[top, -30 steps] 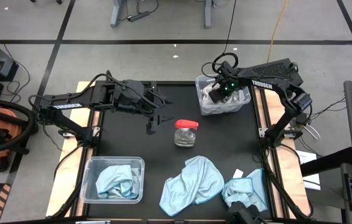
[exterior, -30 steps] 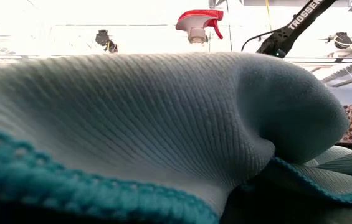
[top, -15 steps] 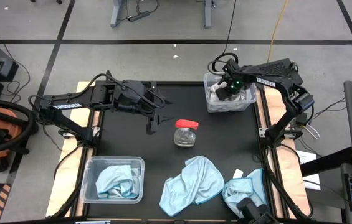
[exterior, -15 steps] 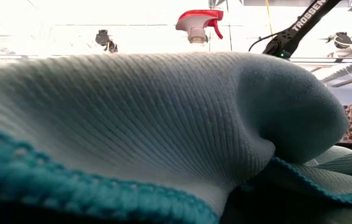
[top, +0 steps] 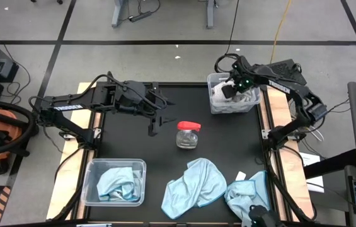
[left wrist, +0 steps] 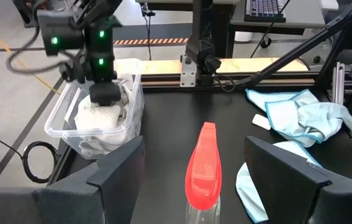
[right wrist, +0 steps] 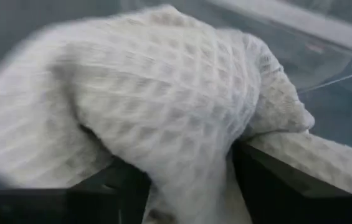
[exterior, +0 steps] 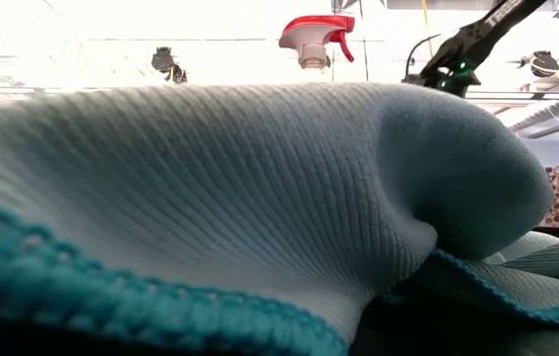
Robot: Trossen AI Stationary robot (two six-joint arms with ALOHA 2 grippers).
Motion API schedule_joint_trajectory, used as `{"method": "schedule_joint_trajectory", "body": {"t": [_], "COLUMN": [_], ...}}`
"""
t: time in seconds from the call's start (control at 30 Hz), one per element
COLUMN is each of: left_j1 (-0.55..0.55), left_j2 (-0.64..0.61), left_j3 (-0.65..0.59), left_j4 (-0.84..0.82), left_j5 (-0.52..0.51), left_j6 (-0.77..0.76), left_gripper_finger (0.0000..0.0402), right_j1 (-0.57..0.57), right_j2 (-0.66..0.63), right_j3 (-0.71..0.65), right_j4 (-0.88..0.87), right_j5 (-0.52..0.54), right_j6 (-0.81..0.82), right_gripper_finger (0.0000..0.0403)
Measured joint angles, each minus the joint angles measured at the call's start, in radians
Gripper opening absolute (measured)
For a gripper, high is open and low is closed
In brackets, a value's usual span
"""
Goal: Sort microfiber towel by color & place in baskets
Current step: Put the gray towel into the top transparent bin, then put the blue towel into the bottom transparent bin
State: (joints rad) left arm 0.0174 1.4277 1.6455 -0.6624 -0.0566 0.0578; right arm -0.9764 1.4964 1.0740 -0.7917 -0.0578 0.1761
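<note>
A clear basket [top: 212,104] at the far right holds white towels [left wrist: 99,118]. My right gripper [top: 230,90] hangs over it, pointing down, its fingers wide apart around a hump of white towel [right wrist: 163,93]. A second basket [top: 90,189] at the near left holds a light blue towel [top: 116,181]. Two more light blue towels [top: 193,186] [top: 248,192] lie crumpled on the table near its front edge. My left gripper [top: 159,123] waits open above the table's middle, just left of a small clear jar [top: 188,135] with a red top. My right gripper's spread fingers [right wrist: 110,193] come from above, one on either side of a raised fold of the white towel [right wrist: 191,143]. The cloth lies against their inner sides without being pinched. The towel rests on the other white cloth in the basket.
The jar stands upright in the middle of the black table, between the two arms. In the low view the nearest blue towel [exterior: 259,198] fills almost the whole picture. Bare table lies between the jar and the far right basket.
My right gripper has gone a little toward the table's far right corner, and that arm's elbow has swung outward. The far right basket has slid the same way with it. The left arm has kept still.
</note>
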Motion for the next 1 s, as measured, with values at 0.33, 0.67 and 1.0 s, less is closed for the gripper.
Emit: {"method": "schedule_joint_trajectory", "body": {"t": [0.33,0.67,1.0], "left_j1": [0.0,-0.069,-0.203], "left_j2": [0.0,0.0,0.013], "left_j3": [0.0,0.0,0.0], "left_j4": [0.005,0.026,0.074], "left_j5": [0.04,0.106,0.104], "left_j6": [-0.027,-0.003,0.005], "left_gripper_finger": [0.0278,0.0278,0.0278], "right_j1": [0.0,0.0,0.003], "right_j2": [-0.233,-0.455,-0.599], "right_j3": [0.0,0.0,0.0], "right_j4": [-0.005,0.004,0.006], "right_j5": [-0.049,-0.158,-0.398], "right_j6": [0.018,0.01,-0.004], "right_gripper_finger": [0.0243,0.0242,0.0242]}}
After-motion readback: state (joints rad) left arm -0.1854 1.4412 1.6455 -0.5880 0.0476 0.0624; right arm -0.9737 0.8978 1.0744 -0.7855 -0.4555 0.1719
